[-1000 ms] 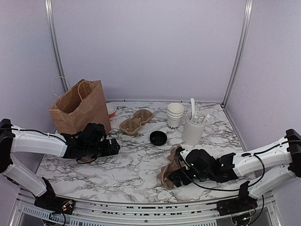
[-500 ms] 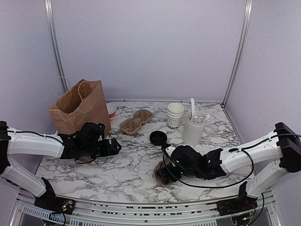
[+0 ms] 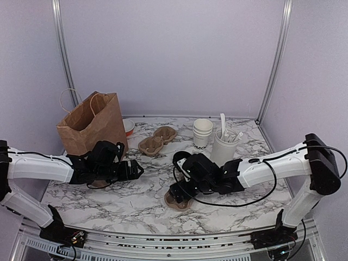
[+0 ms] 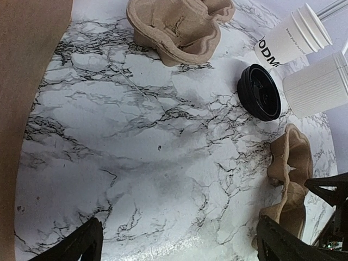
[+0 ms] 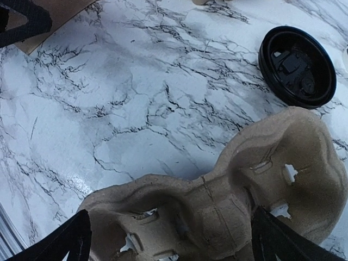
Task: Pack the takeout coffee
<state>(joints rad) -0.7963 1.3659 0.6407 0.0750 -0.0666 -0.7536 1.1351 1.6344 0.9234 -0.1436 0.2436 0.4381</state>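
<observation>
The takeout coffee cup (image 3: 202, 134), white with dark lettering, stands at the back right and looks like a short stack (image 4: 291, 38). It has no lid on; a black lid (image 3: 181, 159) (image 5: 296, 66) lies on the table to its left. A brown pulp cup carrier (image 3: 178, 201) (image 5: 228, 201) lies at the front centre, between the wide-spread fingers of my open right gripper (image 3: 175, 194) (image 5: 174, 242). My left gripper (image 3: 136, 169) (image 4: 182, 247) hovers open over bare marble beside the brown paper bag (image 3: 91, 128), with nothing between its fingers.
A second pulp carrier (image 3: 157, 140) (image 4: 176, 27) sits behind the middle. A larger white cup of white utensils (image 3: 224, 147) stands right of the coffee cup. A small white bowl with a red band (image 3: 129, 126) peeks out behind the bag.
My right arm has swept left across the front of the table, and the pulp carrier has moved with it from the right front to the centre. The left gripper edged slightly right.
</observation>
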